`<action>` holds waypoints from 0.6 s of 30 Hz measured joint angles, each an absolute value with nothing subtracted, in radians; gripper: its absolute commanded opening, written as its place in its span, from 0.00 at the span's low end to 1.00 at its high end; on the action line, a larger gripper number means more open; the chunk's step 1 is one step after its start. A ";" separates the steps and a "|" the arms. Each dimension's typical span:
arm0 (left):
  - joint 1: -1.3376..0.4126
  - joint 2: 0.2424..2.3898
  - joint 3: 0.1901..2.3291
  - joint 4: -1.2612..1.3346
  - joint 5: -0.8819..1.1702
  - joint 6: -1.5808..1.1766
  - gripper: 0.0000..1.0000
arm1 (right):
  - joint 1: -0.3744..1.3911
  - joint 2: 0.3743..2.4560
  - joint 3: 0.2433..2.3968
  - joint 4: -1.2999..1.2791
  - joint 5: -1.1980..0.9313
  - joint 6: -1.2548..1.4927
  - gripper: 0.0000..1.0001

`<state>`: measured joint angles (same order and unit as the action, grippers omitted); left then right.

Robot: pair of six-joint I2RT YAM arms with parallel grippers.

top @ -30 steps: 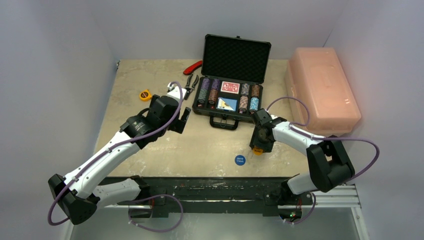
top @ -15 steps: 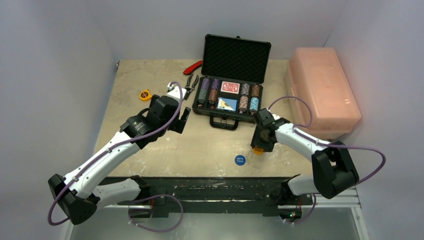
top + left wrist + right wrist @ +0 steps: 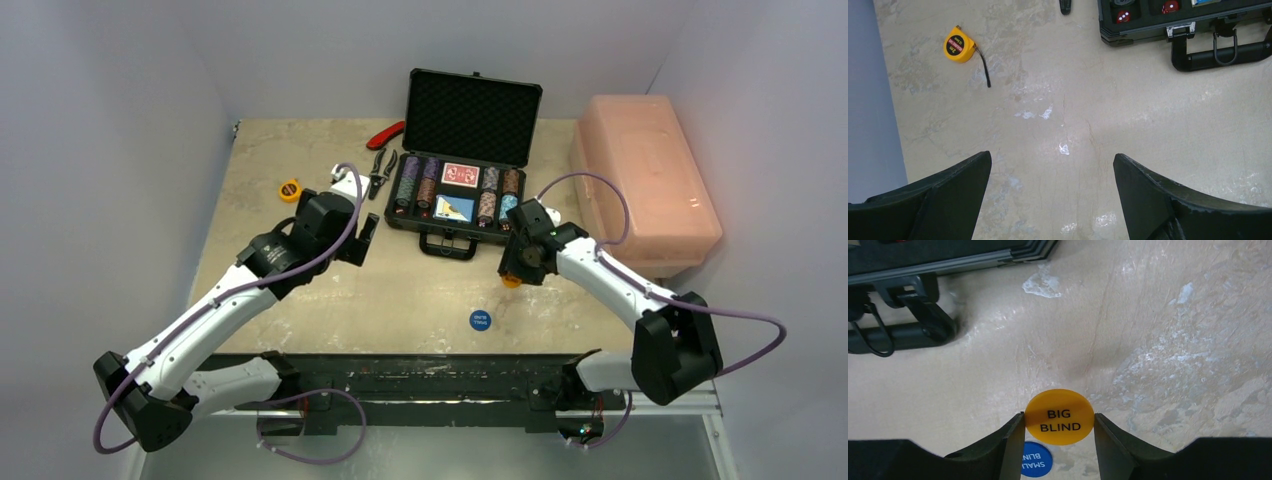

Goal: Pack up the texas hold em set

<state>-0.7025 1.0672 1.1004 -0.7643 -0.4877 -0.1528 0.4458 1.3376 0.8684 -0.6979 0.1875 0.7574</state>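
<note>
Orange, the Big Blind disc (image 3: 1059, 416) is pinched by its edges in my right tool (image 3: 1058, 426), above the desk (image 3: 400, 290) in front of the open briefcase (image 3: 440, 230). My left tool (image 3: 1052, 157) hangs wide open, empty — the blue disc (image 3: 480, 320) lies on the desk.

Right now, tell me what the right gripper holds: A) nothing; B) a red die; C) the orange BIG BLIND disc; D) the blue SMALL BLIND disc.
C: the right gripper clamps the orange BIG BLIND disc by its edges; the blue disc lies on the table.
</note>
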 measured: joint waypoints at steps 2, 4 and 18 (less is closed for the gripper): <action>-0.702 1.059 1.100 -0.764 -0.495 -0.153 0.92 | 0.446 1.338 0.896 -0.705 0.187 0.757 0.00; -0.702 1.052 1.100 -0.764 -0.501 -0.152 0.92 | 0.446 1.338 0.923 -0.713 0.187 0.757 0.00; -0.702 1.029 1.099 -0.764 -0.525 -0.153 0.92 | 0.446 1.439 1.143 -0.711 0.158 0.756 0.00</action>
